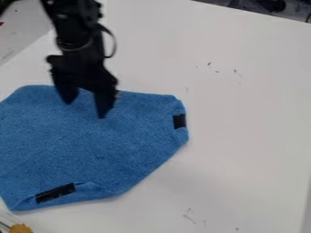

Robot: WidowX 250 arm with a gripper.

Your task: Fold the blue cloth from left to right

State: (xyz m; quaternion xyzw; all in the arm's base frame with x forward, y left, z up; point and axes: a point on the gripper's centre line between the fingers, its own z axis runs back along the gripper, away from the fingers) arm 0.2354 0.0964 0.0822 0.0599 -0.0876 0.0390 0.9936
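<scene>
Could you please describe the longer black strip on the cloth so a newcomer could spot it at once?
On the white table lies a large blue cloth. The longer black strip slants near its bottom edge in the view, beside a small fold. The other black patch is shorter and sits at the cloth's right edge.

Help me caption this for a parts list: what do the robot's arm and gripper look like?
The arm is black, with chunky, angular segments and knobby joints. A thin dark cable loops out from one side. The gripper is also black, with two broad, flat fingers that narrow towards their tips.
</scene>
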